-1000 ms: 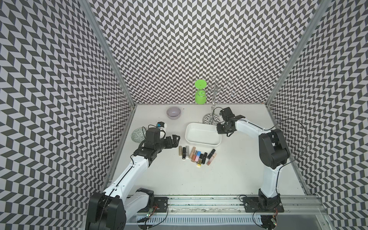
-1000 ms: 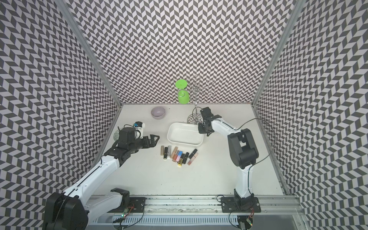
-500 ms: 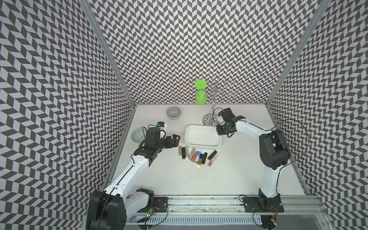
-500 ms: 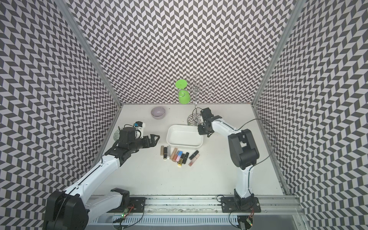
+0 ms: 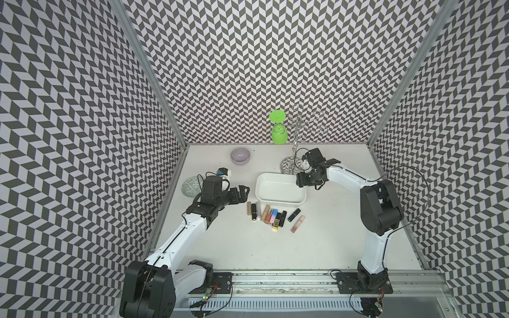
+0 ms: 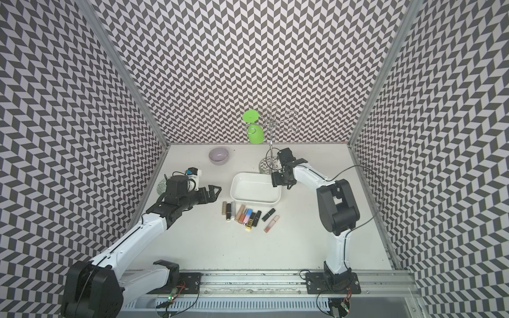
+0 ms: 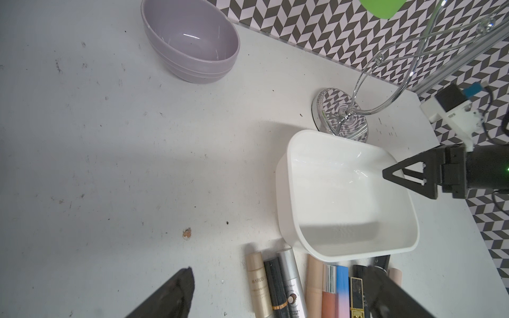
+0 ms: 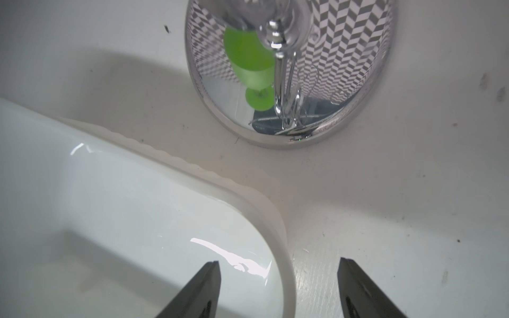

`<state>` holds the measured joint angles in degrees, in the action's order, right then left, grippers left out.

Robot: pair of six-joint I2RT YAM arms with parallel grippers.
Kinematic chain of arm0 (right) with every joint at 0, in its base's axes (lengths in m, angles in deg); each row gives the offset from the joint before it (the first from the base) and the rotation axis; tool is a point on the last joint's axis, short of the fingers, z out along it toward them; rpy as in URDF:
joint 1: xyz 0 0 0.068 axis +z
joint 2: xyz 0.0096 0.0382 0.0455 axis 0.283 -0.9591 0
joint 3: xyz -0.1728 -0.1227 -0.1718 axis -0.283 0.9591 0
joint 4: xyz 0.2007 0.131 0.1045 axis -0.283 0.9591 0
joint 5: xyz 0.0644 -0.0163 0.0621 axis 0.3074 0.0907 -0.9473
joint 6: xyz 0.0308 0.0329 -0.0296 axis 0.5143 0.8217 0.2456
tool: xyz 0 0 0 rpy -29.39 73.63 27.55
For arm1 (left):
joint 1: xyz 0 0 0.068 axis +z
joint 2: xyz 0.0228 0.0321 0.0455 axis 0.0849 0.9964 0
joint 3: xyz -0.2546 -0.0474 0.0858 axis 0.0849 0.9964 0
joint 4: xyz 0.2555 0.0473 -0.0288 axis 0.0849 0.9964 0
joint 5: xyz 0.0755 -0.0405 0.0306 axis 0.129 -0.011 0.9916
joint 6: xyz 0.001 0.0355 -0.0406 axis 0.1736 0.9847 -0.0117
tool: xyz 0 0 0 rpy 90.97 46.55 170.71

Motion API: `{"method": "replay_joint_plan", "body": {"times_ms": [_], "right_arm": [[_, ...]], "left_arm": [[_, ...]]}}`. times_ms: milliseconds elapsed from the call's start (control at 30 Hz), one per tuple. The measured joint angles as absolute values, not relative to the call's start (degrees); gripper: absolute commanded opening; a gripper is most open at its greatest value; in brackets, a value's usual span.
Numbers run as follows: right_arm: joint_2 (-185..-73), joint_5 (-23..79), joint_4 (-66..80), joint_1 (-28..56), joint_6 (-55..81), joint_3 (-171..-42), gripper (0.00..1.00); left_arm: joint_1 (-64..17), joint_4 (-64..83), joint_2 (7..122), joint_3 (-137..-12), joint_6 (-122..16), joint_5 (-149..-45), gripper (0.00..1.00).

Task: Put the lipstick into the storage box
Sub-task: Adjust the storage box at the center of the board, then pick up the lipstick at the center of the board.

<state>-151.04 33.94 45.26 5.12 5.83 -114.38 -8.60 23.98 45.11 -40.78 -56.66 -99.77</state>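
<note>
The right gripper [image 8: 278, 263] has its jaws spread over a corner of the storage box [image 5: 279, 203]. The left gripper [image 5: 244, 194] has spread jaws too, near the lipsticks [image 5: 268, 214].

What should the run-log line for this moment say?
left gripper: open, near lipsticks | right gripper: open, astride storage box corner rim | storage box: empty | lipsticks: all on table

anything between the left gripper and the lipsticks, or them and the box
Nothing visible. Bare table separates the open left gripper from the lipsticks, which lie beside the box's near wall; the right gripper sits at its far corner.
</note>
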Motion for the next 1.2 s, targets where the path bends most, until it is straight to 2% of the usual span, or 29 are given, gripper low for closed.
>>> {"method": "replay_joint_plan", "body": {"times_ms": [233, 367, 567, 700, 867, 1200], "right_arm": [[-138.86, 34.79, 47.05, 4.64, 13.98, -114.97, 0.73], [-129.99, 34.2, 47.77, 4.64, 20.14, -109.7, 0.73], [-119.8, 34.66, 52.49, 5.91, 28.1, -98.12, 0.79], [-114.91, 35.73, 54.59, 10.21, 33.21, -91.47, 0.81], [-111.41, 35.67, 54.66, 14.48, 39.86, -82.4, 0.81], [-111.19, 34.31, 48.05, 19.2, 50.87, -70.25, 0.81]], "left_arm": [[-8.63, 23.92, 44.82, -40.52, -56.27, -102.63, 0.99], [-9.94, 23.67, 43.2, -38.99, -55.81, -105.91, 0.99], [-16.84, 23.7, 40.38, -36.34, -55.39, -107.68, 0.99], [-21.85, 23.59, 39.03, -35.71, -56.09, -107.09, 0.99], [-25.85, 23.41, 37.89, -35.05, -57.16, -106.02, 0.99], [-32.34, 23.17, 37.43, -33.9, -58.98, -103.94, 0.99]]}}
